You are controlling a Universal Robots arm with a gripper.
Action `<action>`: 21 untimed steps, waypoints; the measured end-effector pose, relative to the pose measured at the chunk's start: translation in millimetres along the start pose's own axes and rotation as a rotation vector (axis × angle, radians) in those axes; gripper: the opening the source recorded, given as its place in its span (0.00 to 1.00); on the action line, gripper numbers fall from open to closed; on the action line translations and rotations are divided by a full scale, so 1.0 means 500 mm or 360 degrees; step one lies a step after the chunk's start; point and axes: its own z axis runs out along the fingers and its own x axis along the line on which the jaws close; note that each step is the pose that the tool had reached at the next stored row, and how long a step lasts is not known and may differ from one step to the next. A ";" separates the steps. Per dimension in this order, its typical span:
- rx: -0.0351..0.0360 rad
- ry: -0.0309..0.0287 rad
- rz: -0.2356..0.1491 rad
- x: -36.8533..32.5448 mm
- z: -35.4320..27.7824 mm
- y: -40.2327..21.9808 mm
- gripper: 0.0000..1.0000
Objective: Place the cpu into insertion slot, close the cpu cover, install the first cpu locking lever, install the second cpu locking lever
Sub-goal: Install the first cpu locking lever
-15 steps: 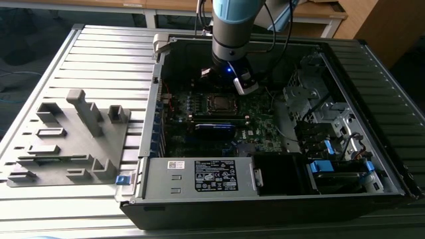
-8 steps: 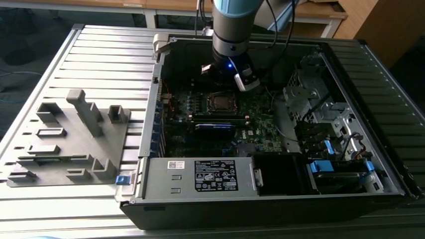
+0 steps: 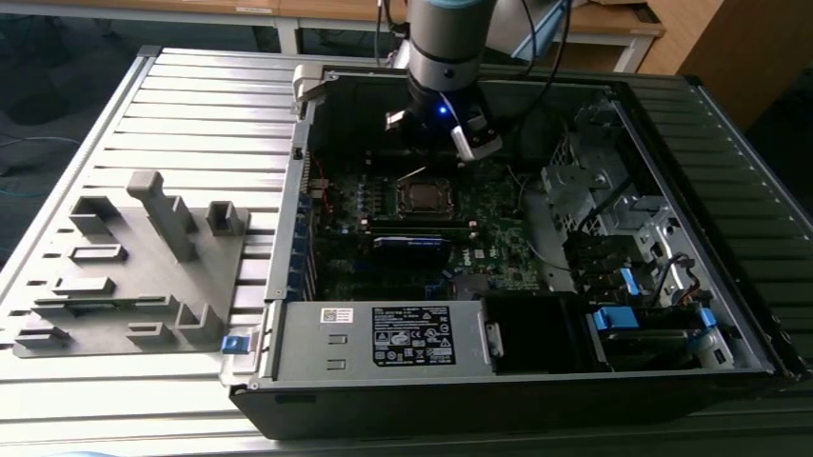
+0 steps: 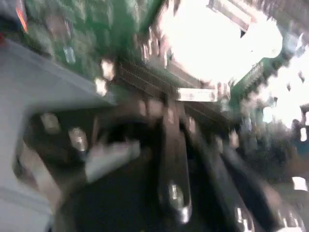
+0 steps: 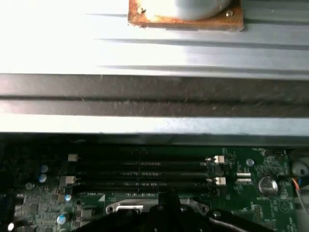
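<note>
Black-and-white gripper (image 3: pixel 441 143) hanging inside open black computer case (image 3: pixel 508 405), over green motherboard (image 3: pixel 496 214). It is fully shut. Cannot tell whether it is gripping anything. Second wrist view smearing, glare washing out the board. Small dull silver-grey square cpu (image 3: pixel 420 197) seemingly lying in its socket, near the gripper. Grey metal power supply box (image 3: pixel 381 338) sitting at the case's near wall
</note>
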 end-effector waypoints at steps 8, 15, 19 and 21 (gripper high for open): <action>-0.0011 -0.00075 -0.0001 0.004 -0.001 -0.001 0.11; -0.0019 -0.00284 -0.0006 0.018 0.009 -0.005 0.11; -0.0023 -0.00589 -0.0014 0.021 0.014 -0.007 0.11; -0.0023 -0.00703 -0.0017 0.022 0.016 -0.008 0.11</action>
